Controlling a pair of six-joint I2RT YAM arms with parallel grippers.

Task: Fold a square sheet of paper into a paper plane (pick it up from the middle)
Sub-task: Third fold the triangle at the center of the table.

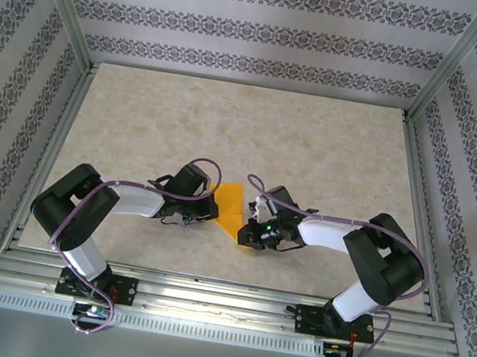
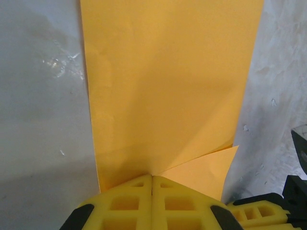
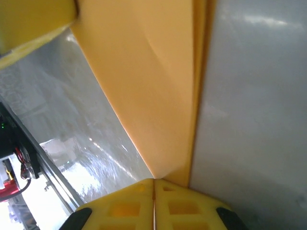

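Top external: the folded orange sheet of paper (image 1: pixel 232 205) sits just above the worktop (image 1: pixel 229 122). The left end effector (image 1: pixel 215 204) is at the sheet's left edge and the right end effector (image 1: pixel 246 231) at its near right corner. Left wrist: the left end effector (image 2: pixel 152 178) is closed, pinching the sheet's (image 2: pixel 168 86) near edge, with a folded flap just right of the pinch. Right wrist: the right end effector (image 3: pixel 154 181) is closed on the sheet's (image 3: pixel 148 96) tapering fold.
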